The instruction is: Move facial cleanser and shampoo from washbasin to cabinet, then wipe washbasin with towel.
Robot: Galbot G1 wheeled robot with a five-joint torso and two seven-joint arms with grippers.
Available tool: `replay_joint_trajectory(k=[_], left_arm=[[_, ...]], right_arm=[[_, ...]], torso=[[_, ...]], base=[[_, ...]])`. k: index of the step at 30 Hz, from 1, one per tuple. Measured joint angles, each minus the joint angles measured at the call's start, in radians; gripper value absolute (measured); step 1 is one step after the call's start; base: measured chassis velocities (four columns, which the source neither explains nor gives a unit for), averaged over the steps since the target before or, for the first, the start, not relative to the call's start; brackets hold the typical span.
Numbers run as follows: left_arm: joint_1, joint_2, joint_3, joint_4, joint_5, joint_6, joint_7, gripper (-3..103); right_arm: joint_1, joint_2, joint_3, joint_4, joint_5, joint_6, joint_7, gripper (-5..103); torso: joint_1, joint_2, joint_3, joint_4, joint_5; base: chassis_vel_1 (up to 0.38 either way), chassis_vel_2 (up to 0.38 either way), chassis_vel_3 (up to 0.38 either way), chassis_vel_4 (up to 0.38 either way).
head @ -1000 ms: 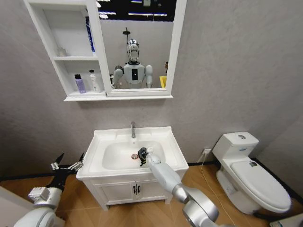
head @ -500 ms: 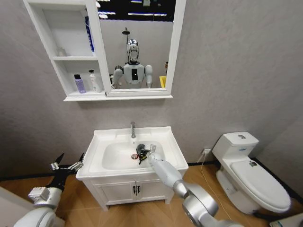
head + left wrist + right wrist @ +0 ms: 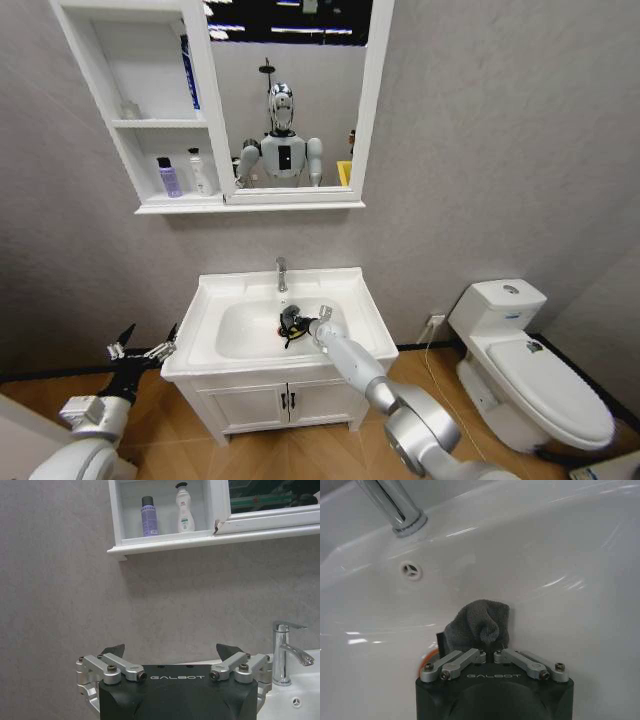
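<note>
In the head view the right hand (image 3: pixel 291 322) reaches into the washbasin (image 3: pixel 345 290) below the tap (image 3: pixel 281 273). Its wrist view adds that its fingers are clamped on the grey towel (image 3: pixel 479 625), pressed to the bowl beside the red-ringed drain (image 3: pixel 428 656). The left hand (image 3: pixel 143 350) hangs spread wide beside the washbasin; its camera shows two bottles (image 3: pixel 166 514) on the cabinet (image 3: pixel 150 205) bottom shelf.

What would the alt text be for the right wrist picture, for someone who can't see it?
The robot's right gripper, fingers closed on a small dark grey towel, presses it against the white inside of the washbasin. Beyond it are the base of the chrome tap and a small round overflow hole.
</note>
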Motion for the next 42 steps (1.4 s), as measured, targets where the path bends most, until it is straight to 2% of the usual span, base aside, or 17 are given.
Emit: replay_joint_trajectory(k=[1,4,8,20,21,22,23,24,27,31,34,42], left_arm=[[0.0,0.0,0.0,0.0,0.0,0.0,0.0,100],[0.0,0.0,0.0,0.0,0.0,0.0,0.0,100],[0.0,0.0,0.0,0.0,0.0,0.0,0.0,100],[0.0,0.0,0.0,0.0,0.0,0.0,0.0,100],[0.0,0.0,0.0,0.0,0.0,0.0,0.0,100],[0.0,0.0,0.0,0.0,0.0,0.0,0.0,100],[0.0,0.0,0.0,0.0,0.0,0.0,0.0,100],[0.0,0.0,0.0,0.0,0.0,0.0,0.0,100],[0.0,0.0,0.0,0.0,0.0,0.0,0.0,100],[0.0,0.0,0.0,0.0,0.0,0.0,0.0,100],[0.0,0.0,0.0,0.0,0.0,0.0,0.0,100],[0.0,0.0,0.0,0.0,0.0,0.0,0.0,100]], right_arm=[[-0.019,0.0,-0.001,0.028,-0.087,0.001,0.049,2],[-0.055,0.0,-0.01,0.093,-0.195,0.0,0.131,2],[-0.068,-0.001,-0.005,0.12,-0.293,0.024,0.156,2],[-0.082,-0.001,0.003,0.135,-0.295,0.06,0.164,2],[-0.087,0.0,0.002,0.14,-0.295,0.06,0.165,6],[-0.087,0.0,0.002,0.14,-0.295,0.06,0.165,6],[-0.091,0.0,0.002,0.143,-0.295,0.062,0.165,12],[-0.091,0.0,0.002,0.143,-0.295,0.062,0.165,12],[-0.093,0.0,0.008,0.14,-0.307,0.073,0.165,27],[-0.093,0.0,0.009,0.138,-0.317,0.082,0.16,21],[-0.095,0.0,0.009,0.139,-0.323,0.089,0.155,10],[-0.107,-0.001,0.005,0.155,-0.317,0.081,0.151,2]], torso=[[0.0,0.0,0.0,-0.0001,0.0001],[0.0,0.0,0.0,0.0002,0.0001],[0.0,0.0,0.0,-0.0002,-0.0001],[0.0,0.0,0.0,-0.0002,-0.0001],[0.0,0.0,0.0,-0.0002,-0.0001],[0.0,0.0,0.0,-0.0002,-0.0001],[0.0,0.0,0.0,-0.0002,-0.0001],[0.0,0.0,0.0,-0.0002,-0.0001],[0.0,0.0,0.0,0.0,-0.0002],[0.0,0.0,0.0,0.0,-0.0002],[0.0,0.0,0.0,0.0,-0.0002],[0.0,0.0,0.0,-0.0002,-0.0002]], base=[[0.0,0.0,0.0,0.0],[0.0,0.0,0.0,0.0],[0.0,0.0,0.0,0.0],[0.0,0.0,0.0,0.0],[0.0,0.0,0.0,0.0],[0.0,0.0,0.0,0.0],[0.0,0.0,0.0,0.0],[0.0,0.0,0.0,0.0],[0.0,0.0,0.0,0.0],[0.0,0.0,0.0,0.0],[0.0,0.0,0.0,0.0],[0.0,0.0,0.0,0.0]])
